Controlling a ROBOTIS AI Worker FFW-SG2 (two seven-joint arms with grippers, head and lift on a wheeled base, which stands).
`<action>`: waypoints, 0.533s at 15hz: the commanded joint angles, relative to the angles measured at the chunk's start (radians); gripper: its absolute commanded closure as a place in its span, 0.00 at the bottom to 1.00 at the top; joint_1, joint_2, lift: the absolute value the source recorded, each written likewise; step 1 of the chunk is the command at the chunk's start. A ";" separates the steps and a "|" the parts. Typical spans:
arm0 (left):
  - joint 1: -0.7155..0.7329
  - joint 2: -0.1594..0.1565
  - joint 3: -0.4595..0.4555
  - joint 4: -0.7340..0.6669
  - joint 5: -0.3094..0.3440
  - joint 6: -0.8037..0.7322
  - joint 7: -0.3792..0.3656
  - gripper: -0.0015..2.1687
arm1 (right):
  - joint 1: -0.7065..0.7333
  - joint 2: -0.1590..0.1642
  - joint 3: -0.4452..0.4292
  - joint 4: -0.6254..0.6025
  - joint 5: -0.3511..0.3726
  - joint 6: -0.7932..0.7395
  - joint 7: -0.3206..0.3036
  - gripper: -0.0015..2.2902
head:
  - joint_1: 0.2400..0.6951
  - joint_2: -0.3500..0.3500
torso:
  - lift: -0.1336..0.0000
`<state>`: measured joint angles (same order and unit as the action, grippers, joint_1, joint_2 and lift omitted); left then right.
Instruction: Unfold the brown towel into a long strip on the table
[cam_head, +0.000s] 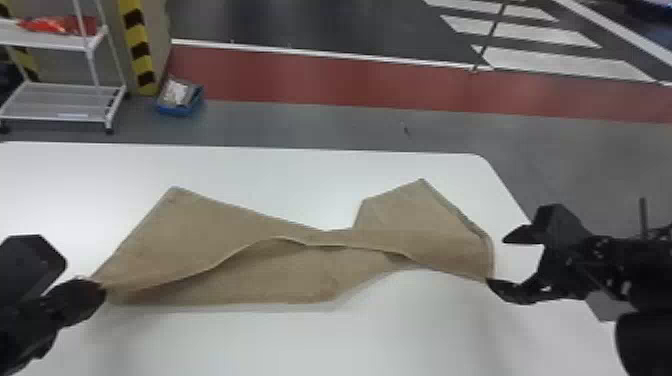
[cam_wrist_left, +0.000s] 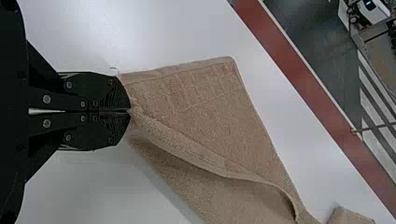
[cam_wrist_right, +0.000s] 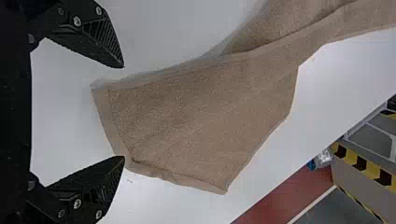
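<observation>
The brown towel (cam_head: 200, 235) stretches across the white table, twisted and narrowed in its middle, with a fold running along it. At its near left corner is my left gripper (cam_head: 102, 290); in the left wrist view the left gripper (cam_wrist_left: 130, 111) is shut on that corner of the towel (cam_wrist_left: 205, 107). My right gripper (cam_head: 495, 260) stands by the towel's right end. Seen from the right wrist, the right gripper (cam_wrist_right: 124, 112) has its fingers wide apart at the edge of the towel (cam_wrist_right: 201, 112), gripping nothing.
The white table (cam_head: 300, 340) has its far edge behind the towel and a rounded far right corner. Beyond it on the floor stand a white rack (cam_head: 65, 87) and a blue box (cam_head: 180, 97), near a yellow-and-black striped pillar.
</observation>
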<state>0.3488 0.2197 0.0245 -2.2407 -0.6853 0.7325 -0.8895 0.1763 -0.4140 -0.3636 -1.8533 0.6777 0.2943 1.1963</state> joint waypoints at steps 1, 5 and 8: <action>-0.002 0.003 0.000 0.006 0.001 -0.003 0.000 0.91 | 0.022 -0.014 0.018 0.006 0.086 -0.016 0.005 0.10 | 1.00 0.19 | 0.08; -0.004 0.006 0.000 0.021 0.003 -0.028 -0.002 0.91 | -0.058 -0.015 0.121 0.115 0.163 -0.010 -0.011 0.17 | 1.00 0.16 | 0.08; -0.004 0.007 0.002 0.024 0.004 -0.031 -0.003 0.91 | -0.113 -0.005 0.173 0.161 0.192 0.015 -0.032 0.18 | 1.00 0.18 | 0.08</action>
<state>0.3451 0.2256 0.0250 -2.2186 -0.6824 0.7049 -0.8922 0.0859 -0.4242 -0.2146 -1.7112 0.8564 0.2961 1.1659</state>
